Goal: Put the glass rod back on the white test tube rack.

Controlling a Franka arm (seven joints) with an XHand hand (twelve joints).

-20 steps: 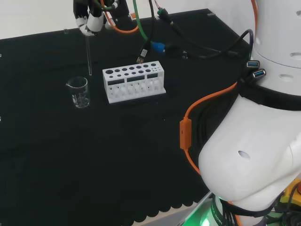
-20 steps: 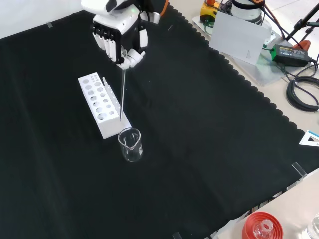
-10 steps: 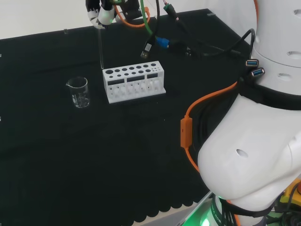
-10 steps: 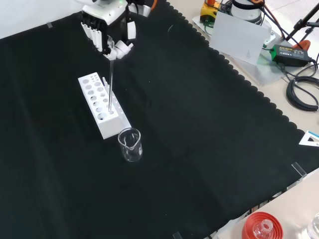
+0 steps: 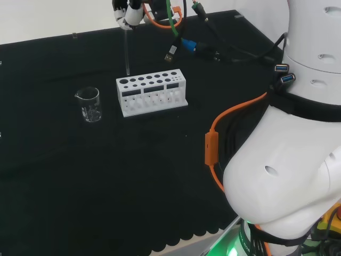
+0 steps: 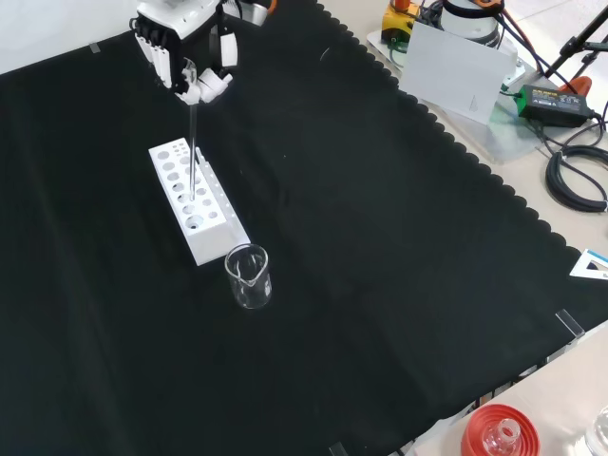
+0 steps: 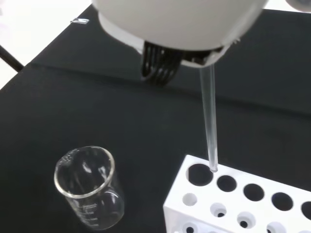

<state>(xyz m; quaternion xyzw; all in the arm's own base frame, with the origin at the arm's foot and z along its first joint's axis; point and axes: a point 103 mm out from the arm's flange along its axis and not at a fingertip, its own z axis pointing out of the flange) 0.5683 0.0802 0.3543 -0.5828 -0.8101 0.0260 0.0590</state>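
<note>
The glass rod [image 5: 127,53] hangs upright in the head view from my hand [image 5: 129,14], fingers curled round its top, its tip just above the white test tube rack [image 5: 152,93]. In the front view I see the beaker [image 6: 248,275] just beside the rack's near end. In the wrist view the rod's tip sits at the rim of an end hole.

Robot hand [image 5: 129,12] cut off by head view's top edge; fingers partly out of frame. Glass rod [image 7: 210,121] top hidden behind blurred white palm in wrist view. Test tube rack [image 7: 243,204] cropped there.
</note>
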